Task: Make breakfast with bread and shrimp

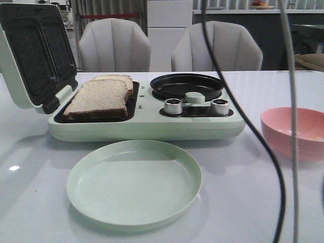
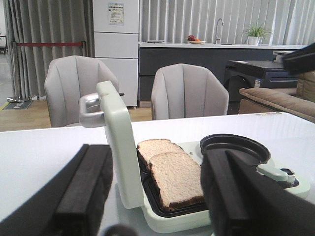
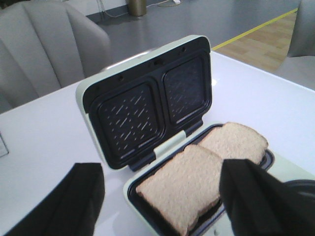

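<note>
Bread lies in the open sandwich maker; both grippers hover apart, empty.

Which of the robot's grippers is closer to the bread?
Right, probably. The right gripper hangs just above the bread; the left gripper hovers on the lid's side, farther back.

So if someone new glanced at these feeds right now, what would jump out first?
Probably the mint-green breakfast maker mid-table, lid swung open at the left, with two bread slices overlapping in its sandwich tray and an empty dark frying pan on its right half. Next, the empty green plate in front of it, and the pink bowl at the right edge.
</note>
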